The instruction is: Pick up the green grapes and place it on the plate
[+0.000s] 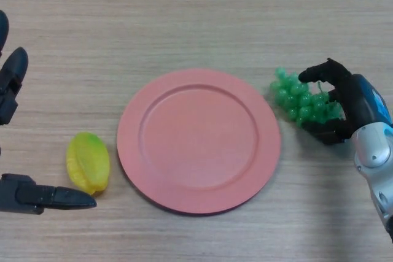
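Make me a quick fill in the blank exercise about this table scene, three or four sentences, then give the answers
1. The right robot hand is curled round the green ____.
2. The grapes lie just off the ____ edge of the pink plate, as the view shows it.
3. The yellow fruit sits to the ____ of the plate.
4. The plate itself holds ____.

Missing words: grapes; right; left; nothing
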Controlling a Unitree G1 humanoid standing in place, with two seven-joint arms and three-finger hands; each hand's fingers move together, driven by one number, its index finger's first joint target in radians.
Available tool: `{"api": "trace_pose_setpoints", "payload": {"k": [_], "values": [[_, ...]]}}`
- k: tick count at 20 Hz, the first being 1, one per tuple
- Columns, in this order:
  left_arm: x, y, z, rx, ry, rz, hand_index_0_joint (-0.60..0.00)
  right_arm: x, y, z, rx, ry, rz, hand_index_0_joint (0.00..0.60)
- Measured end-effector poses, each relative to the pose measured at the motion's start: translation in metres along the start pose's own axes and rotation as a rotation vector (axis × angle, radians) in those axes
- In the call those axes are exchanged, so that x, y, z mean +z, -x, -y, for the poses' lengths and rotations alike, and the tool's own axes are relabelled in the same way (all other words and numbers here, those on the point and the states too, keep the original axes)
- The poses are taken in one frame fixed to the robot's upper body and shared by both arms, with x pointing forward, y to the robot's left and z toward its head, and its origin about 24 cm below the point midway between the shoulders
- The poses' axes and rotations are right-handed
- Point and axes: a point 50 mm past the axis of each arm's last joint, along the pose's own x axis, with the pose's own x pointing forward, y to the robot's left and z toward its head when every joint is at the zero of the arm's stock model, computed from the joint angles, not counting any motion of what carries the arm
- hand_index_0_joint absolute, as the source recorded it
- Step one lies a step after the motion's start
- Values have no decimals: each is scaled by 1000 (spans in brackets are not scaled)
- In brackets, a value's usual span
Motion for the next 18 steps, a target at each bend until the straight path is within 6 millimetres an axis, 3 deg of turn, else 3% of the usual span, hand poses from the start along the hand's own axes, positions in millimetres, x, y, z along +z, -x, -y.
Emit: {"api": "trace_pose_setpoints", "payload": {"k": [4, 6, 9, 11, 18], "values": [[-2, 2, 0, 7, 10, -6, 0, 9, 7, -3, 48, -8, 24, 600], [-2, 2, 0, 7, 9, -4, 0, 27, 9, 3, 36, -170, 23, 600], [-2, 3, 0, 9, 10, -5, 0, 76, 17, 25, -3, -395, 131, 600], [-3, 3, 0, 12, 9, -6, 0, 101, 26, 28, 11, -408, 184, 600], [-8, 4, -4, 22, 15, -25, 0, 186, 74, -13, 326, -382, 367, 600]]}}
